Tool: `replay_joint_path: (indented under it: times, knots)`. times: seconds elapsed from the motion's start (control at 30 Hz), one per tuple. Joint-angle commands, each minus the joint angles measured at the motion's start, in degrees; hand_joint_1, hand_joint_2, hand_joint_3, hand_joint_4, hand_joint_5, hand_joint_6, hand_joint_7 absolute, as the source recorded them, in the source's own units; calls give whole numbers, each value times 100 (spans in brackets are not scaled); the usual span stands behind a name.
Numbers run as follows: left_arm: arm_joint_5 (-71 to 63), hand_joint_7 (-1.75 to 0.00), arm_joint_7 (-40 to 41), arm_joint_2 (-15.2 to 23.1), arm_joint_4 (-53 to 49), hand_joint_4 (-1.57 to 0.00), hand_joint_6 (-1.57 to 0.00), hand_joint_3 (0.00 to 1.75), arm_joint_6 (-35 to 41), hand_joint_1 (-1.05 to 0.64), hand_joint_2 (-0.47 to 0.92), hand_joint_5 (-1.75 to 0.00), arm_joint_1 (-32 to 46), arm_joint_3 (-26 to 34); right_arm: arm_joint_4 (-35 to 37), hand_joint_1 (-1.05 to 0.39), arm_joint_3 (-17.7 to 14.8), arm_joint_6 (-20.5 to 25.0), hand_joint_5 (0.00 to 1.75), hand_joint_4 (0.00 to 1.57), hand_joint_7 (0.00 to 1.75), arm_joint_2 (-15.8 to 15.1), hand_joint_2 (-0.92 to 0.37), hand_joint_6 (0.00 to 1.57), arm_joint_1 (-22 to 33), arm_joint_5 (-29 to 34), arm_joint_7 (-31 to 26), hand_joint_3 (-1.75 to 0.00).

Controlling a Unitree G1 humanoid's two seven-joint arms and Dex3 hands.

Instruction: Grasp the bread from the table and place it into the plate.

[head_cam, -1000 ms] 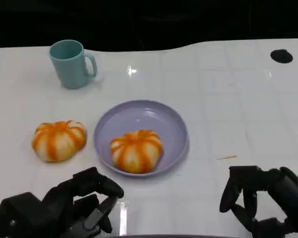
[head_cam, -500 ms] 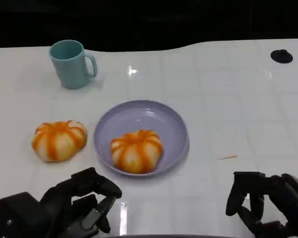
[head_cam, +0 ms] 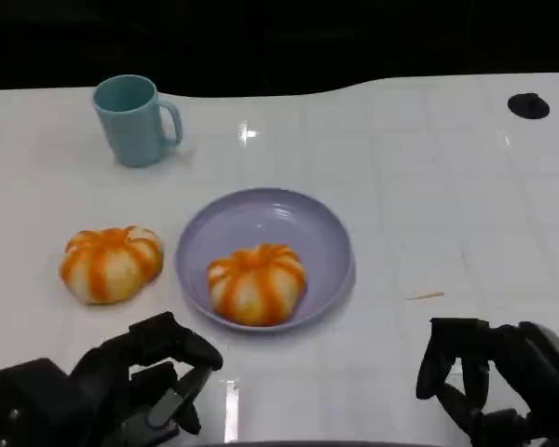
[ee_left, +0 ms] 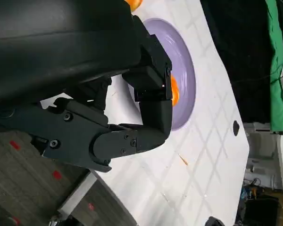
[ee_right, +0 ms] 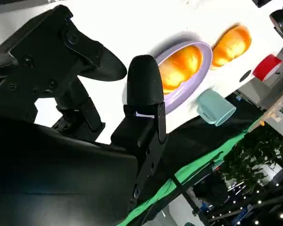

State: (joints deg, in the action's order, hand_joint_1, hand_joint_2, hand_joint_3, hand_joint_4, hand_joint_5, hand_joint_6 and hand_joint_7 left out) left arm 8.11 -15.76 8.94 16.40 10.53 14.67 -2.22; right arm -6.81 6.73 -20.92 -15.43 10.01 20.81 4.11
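Observation:
One orange-striped round bread (head_cam: pixel 256 282) lies in the lavender plate (head_cam: pixel 270 214) at the middle of the white table. A second bread (head_cam: pixel 110 263) rests on the table just left of the plate. My left hand (head_cam: pixel 130 382) hovers at the near edge, below the second bread, fingers closed and holding nothing. My right hand (head_cam: pixel 484 377) hangs at the near right, fingers closed and empty. In the right wrist view, past the right hand (ee_right: pixel 108 94), I see the plate (ee_right: pixel 206 59), the bread in it (ee_right: pixel 179 70) and the second bread (ee_right: pixel 231 42). The left wrist view shows the left hand (ee_left: pixel 132 117) beside the plate (ee_left: pixel 184 70).
A teal mug (head_cam: pixel 135 119) stands at the back left, handle to the right. A small tan splinter (head_cam: pixel 426 296) lies right of the plate. A black round hole (head_cam: pixel 527 105) marks the far right of the table, which ends in a dark back edge.
Both hands have stayed nearly in place. The two breads, the plate and the mug have not moved.

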Motion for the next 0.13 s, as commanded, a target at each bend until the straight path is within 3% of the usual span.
replay_joint_path:
  times: [0.03, 0.13]
  knots:
    - [31, -136, -32, 76, -41, -69, -63, 53, -26, -40, 89, -175, -23, 80, 42, -17, 6, -28, 175, 98, 140, -7, -28, 87, -33, 8, -57, -131]
    - [72, -135, -41, 71, -5, -68, -63, 53, -2, -39, 89, -175, -13, 88, 1, -17, 8, -15, 175, 98, 140, -9, -28, 87, -27, 1, -46, -131]
